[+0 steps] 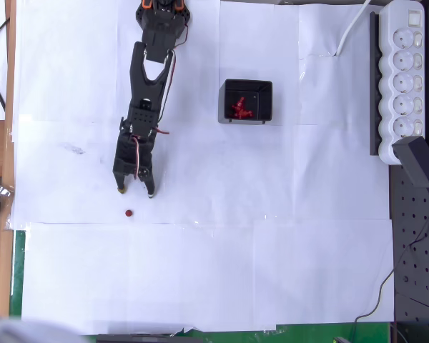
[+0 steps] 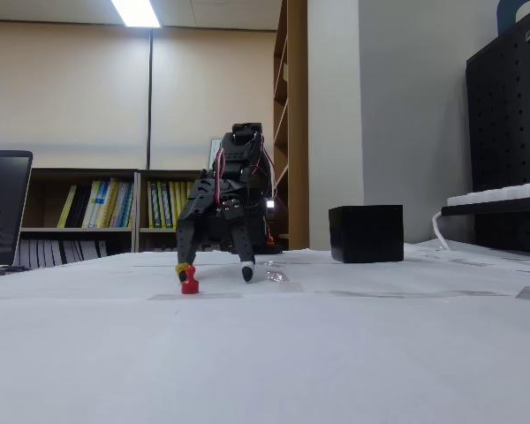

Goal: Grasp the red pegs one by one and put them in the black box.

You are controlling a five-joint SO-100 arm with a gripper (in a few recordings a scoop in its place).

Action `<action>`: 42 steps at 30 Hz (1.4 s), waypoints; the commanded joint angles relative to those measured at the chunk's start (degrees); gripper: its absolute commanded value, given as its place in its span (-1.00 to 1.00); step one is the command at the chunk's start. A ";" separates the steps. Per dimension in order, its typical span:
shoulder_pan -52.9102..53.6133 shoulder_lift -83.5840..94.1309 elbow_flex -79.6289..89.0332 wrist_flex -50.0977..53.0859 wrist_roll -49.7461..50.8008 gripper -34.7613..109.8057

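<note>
White paper-covered table (image 1: 272, 271). Black two-finger gripper (image 1: 135, 191) spread wide, grasping nothing. Tiny dark red round-topped peg (image 1: 129, 213) just ahead of fingertips. Small square black plastic box (image 1: 247, 101) well off to side, apparently holding several red pegs. Risk: fingertip nudges peg, topples it.

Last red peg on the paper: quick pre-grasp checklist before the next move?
1. Gripper open: ok, fingers spread apart in overhead and fixed views.
2. Red peg free and unobstructed: ok, alone on the white paper.
3. Gripper aligned over peg: not ok, overhead view shows the peg beyond the fingertips, not between them.
4. Peg upright: ok, stands on its base in the fixed view.
5. Black box ready for drop: ok, open top, red pegs already inside.
6. Fingertip height above the paper: cannot tell.
</note>
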 commanded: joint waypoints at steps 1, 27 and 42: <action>0.53 3.34 1.93 -3.87 2.02 -0.12; 0.79 13.10 13.01 -8.70 1.41 -0.12; -0.35 15.29 15.91 -9.49 -1.67 -0.12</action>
